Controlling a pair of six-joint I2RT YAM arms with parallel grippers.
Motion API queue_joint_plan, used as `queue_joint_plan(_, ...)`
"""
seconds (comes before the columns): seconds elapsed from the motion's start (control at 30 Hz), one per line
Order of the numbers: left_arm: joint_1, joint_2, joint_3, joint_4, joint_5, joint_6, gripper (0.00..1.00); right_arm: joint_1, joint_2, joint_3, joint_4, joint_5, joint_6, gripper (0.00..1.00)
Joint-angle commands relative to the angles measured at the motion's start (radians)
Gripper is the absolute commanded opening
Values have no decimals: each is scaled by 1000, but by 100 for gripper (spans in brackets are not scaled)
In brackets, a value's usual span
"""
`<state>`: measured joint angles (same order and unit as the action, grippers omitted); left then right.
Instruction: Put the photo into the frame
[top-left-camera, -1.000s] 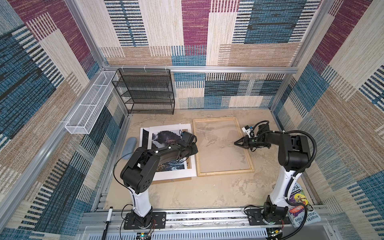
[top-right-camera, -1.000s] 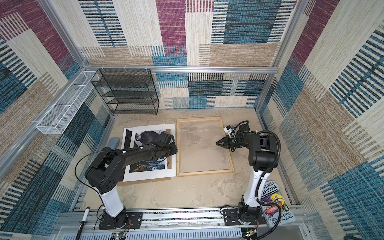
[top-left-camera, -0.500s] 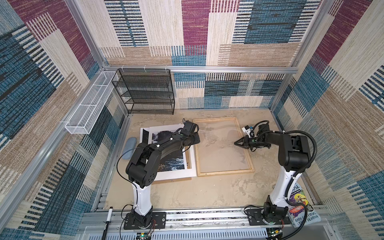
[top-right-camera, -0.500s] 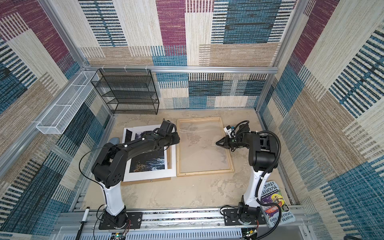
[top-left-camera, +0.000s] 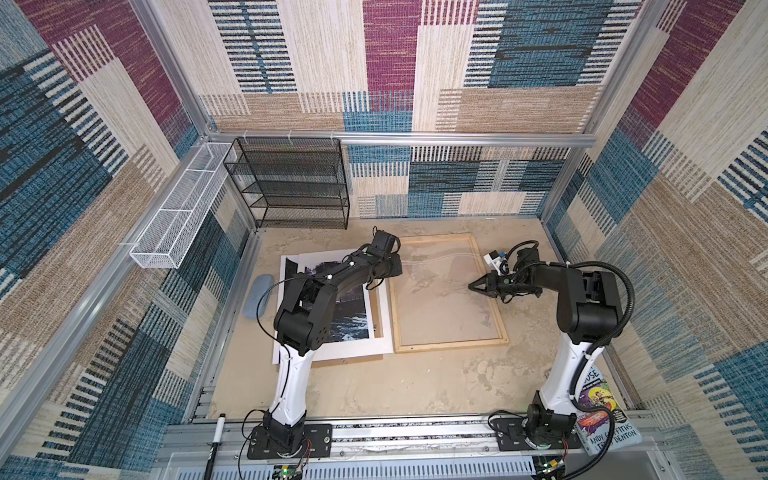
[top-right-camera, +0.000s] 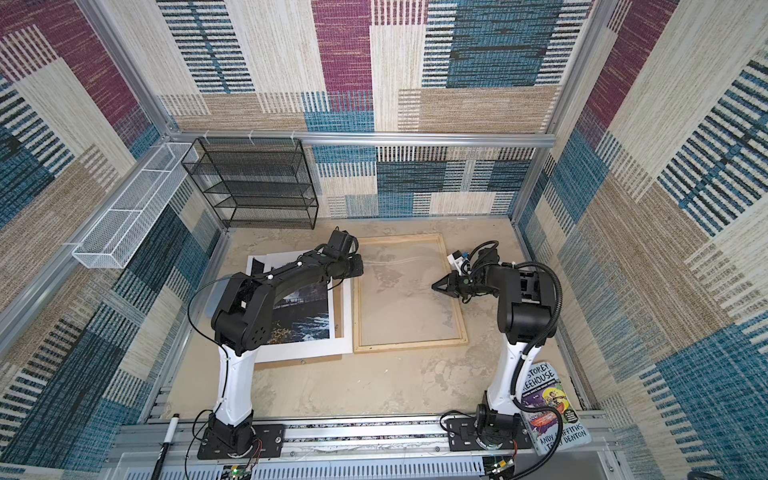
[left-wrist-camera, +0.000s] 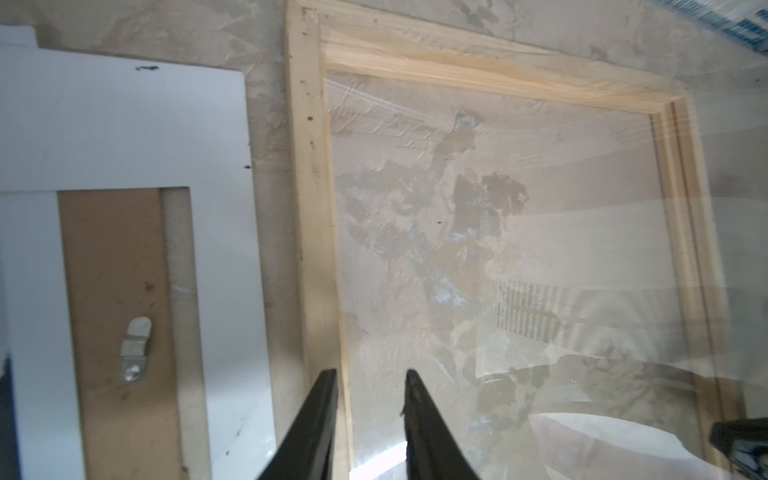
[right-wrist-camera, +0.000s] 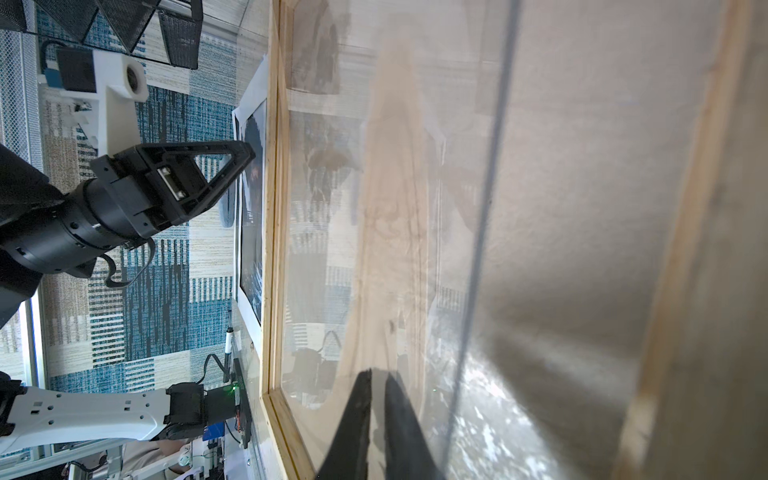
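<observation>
While the left gripper (left-wrist-camera: 370, 376) hovers empty, jaws narrowly apart, over the left rail of the frame (top-left-camera: 451, 345), the right gripper (top-left-camera: 472, 286), jaws closed, points over the pane just inside the opposite rail. The one photo (top-left-camera: 349, 320) lies flat under a white mat board (top-left-camera: 353, 351) just beside the one frame, partly hidden under the left arm.

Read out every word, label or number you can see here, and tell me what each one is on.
"STOREY": top line on the cover of the book at the near right corner.
"REEHOUSE": the line below it; the first letter is hidden.
"ANDY" and "FFITHS": lower on the cover; the letters between them are hidden.
"DENTON": bottom line; the word before it is partly hidden.
Small print in the middle of the cover: too small to read.
No other readable text.
</observation>
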<state>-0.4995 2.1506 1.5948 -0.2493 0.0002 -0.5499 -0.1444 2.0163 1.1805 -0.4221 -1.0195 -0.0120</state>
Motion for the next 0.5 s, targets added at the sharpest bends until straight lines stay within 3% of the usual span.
queue_joint_plan(0.0, 1, 6, 0, -11, -72, 16, 31, 2, -14, -4, 3, -1, -18, 12)
queue_joint_plan(0.23, 1, 34, -1, 28, -94, 22, 30, 2, -19, -3, 1, 1, -17, 12)
queue_joint_plan(0.47, 3, 69, 24, 74, -79, 50, 35, 2, -16, -6, 3, 1, -19, 11)
